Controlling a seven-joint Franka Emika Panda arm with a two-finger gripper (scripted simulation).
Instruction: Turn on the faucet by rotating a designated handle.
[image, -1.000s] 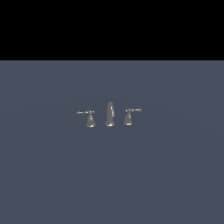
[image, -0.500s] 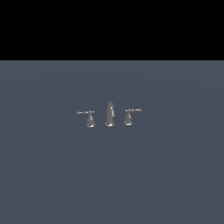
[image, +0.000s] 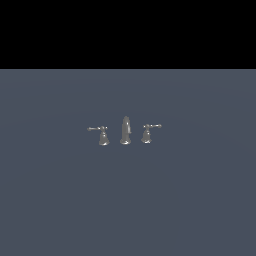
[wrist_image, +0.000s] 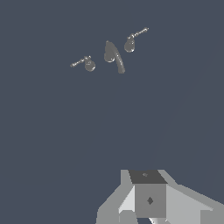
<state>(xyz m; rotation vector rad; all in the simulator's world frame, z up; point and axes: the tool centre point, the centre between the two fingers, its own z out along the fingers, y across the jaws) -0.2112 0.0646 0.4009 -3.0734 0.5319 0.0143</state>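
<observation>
The faucet (image: 125, 131) is a tiny shiny grey-metal set on the dark grey-blue floor, with a tapered upright spout in the middle. The handle (image: 101, 134) stands at the exterior view's left on a flared base, its thin arm pointing left. A mirror-image lever (image: 148, 132) stands on the spout's other side. The wrist view shows the faucet (wrist_image: 112, 54) from above and far off, with the handle (wrist_image: 85, 63) beside the spout. Only a pale grey part of my gripper (wrist_image: 148, 200) shows at that picture's edge, well away from the set. No arm appears in the exterior view.
The set stands alone on a flat, dark grey-blue surface (image: 128, 200). A black band (image: 128, 32) fills the exterior view's upper part.
</observation>
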